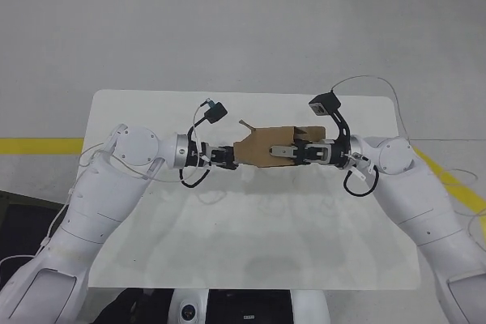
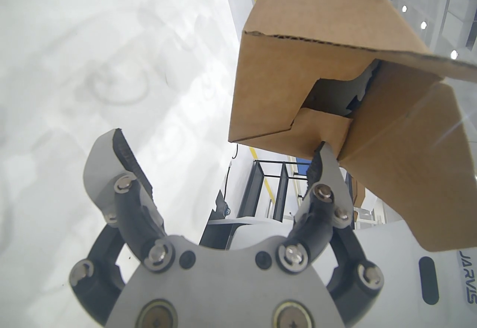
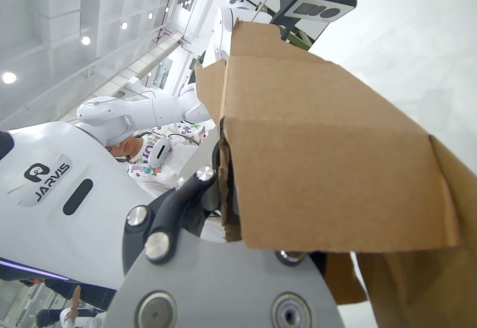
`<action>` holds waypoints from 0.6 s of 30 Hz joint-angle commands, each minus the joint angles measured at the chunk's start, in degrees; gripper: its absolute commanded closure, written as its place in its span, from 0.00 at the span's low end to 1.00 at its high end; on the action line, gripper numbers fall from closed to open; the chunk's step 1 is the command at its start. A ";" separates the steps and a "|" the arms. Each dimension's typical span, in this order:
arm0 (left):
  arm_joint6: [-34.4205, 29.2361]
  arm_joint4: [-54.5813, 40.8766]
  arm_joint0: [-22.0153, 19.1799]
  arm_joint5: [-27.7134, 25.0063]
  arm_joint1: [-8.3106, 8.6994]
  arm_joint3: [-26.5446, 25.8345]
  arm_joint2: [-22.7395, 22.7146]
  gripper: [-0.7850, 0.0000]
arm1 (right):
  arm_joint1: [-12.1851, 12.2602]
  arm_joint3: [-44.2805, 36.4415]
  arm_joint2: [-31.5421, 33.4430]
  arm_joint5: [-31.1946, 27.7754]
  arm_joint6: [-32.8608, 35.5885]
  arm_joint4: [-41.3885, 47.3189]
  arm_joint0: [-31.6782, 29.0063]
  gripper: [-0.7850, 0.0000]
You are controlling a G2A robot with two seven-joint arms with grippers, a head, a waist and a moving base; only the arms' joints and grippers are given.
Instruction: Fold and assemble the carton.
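One carton (image 1: pixel 263 147): brown cardboard, partly folded, over the far half of the white table (image 1: pixel 227 243), between two grippers.
Left gripper (image 2: pixel 220 142): fingers spread wide (its own wrist view shows this plainly); one fingertip (image 2: pixel 326 165) touches the edge of an end flap, the other stands clear.
Right gripper (image 1: pixel 287 151): clenched on the carton's other end; the top view shows one finger lying over the top panel, while cardboard hides the second in its wrist view.
Around: two yellow floor lines (image 1: pixel 24 146), one on each side of the table.
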 commanded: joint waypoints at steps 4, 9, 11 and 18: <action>0.59 1.01 -0.38 0.10 0.21 0.94 -0.91 0.00 | 0.45 -0.73 0.15 2.38 2.38 0.90 -0.54 1.00; 1.04 2.60 0.24 0.30 0.85 1.30 -2.95 0.00 | 1.35 -2.30 0.72 6.07 6.08 2.14 -1.83 1.00; 1.38 3.21 0.71 0.52 1.15 1.14 -3.95 0.00 | 1.69 -2.89 1.06 6.95 6.96 2.49 -2.42 1.00; 2.48 4.51 2.68 1.50 2.04 -0.15 -6.77 0.00 | 2.29 -4.97 0.96 8.58 8.59 2.50 -3.60 1.00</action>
